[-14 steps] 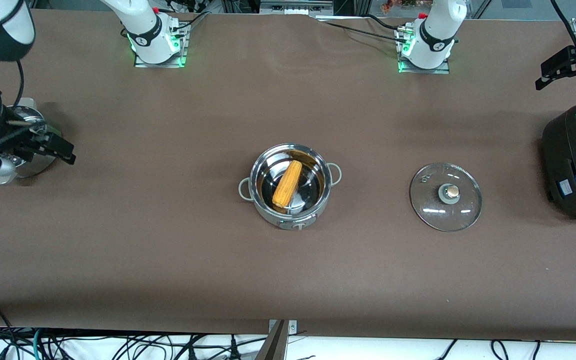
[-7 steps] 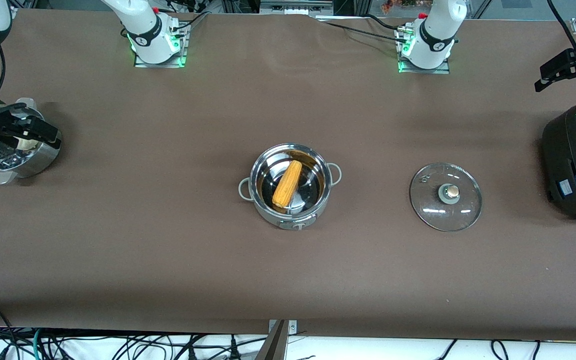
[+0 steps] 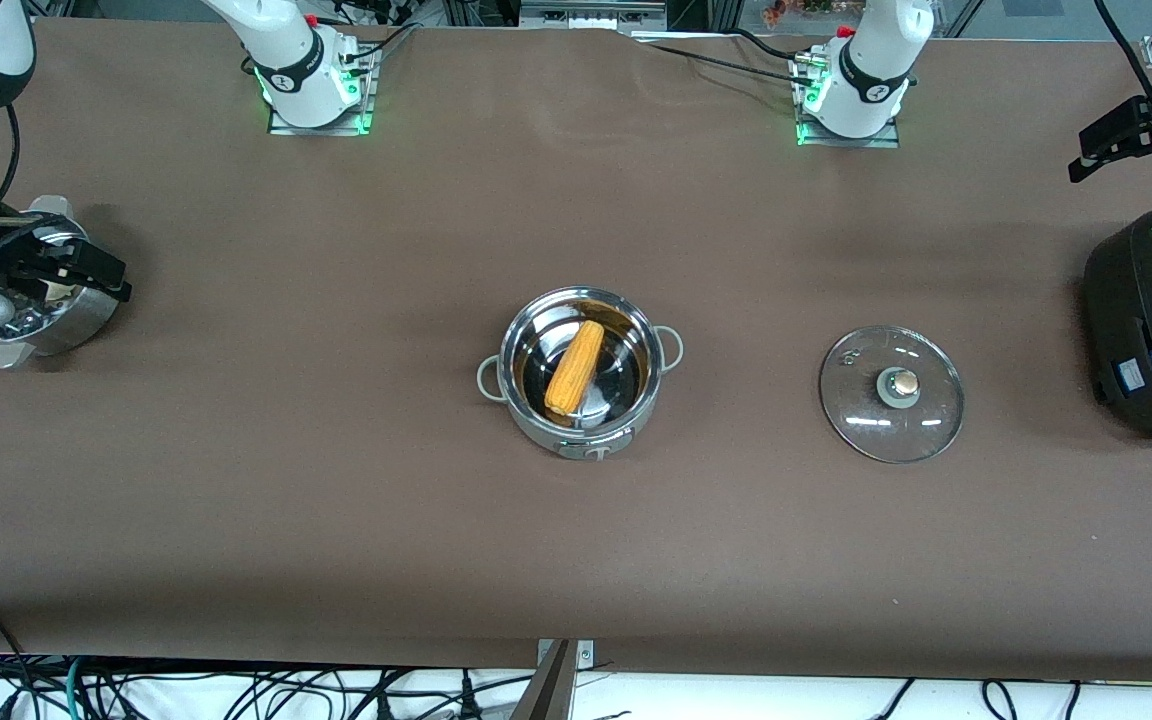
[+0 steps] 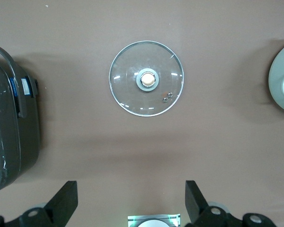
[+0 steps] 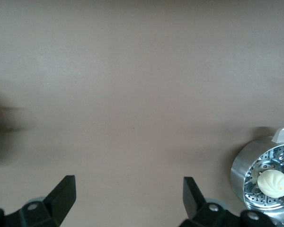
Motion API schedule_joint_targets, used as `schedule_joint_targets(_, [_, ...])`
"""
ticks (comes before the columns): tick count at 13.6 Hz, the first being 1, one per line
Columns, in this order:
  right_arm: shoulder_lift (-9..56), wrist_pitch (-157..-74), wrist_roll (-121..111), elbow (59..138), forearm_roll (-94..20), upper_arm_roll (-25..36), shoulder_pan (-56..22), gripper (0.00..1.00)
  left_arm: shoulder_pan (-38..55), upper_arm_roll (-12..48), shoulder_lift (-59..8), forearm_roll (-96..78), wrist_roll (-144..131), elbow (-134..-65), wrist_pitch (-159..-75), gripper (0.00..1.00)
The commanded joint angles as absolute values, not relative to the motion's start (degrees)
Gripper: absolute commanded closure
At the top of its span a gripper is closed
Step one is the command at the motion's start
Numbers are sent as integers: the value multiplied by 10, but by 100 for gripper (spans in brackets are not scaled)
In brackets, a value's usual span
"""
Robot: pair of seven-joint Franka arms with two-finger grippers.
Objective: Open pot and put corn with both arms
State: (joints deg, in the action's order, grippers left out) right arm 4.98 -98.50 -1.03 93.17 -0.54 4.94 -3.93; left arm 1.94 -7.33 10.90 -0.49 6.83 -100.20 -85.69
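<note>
1. With its lid off, the pot (image 3: 581,371) sat mid-frame in the front view, and the corn (image 3: 574,368) lay diagonally inside it.
2. The glass lid (image 3: 891,393) lay flat on the table (image 3: 336,480), toward the left arm's end, well apart from the pot.
3. The left gripper (image 3: 1136,145) hung at the frame's upper right above the black cooker (image 3: 1151,315), fingers spread wide, empty.
4. The right gripper (image 3: 86,272) hung at the frame's left edge over the steamer bowl (image 5: 265,182) holding a white bun (image 5: 273,182); fingers wide apart, empty.
</note>
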Motion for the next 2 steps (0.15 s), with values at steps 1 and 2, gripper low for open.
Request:
schedule_joint_targets(1, [48, -983, -21, 927, -11, 47, -37, 0, 19, -70, 102, -1, 61, -984, -844, 0])
schedule_joint_targets(2, [48, -983, -23, 927, -11, 47, -35, 0, 19, -71, 102, -1, 61, -984, -844, 0])
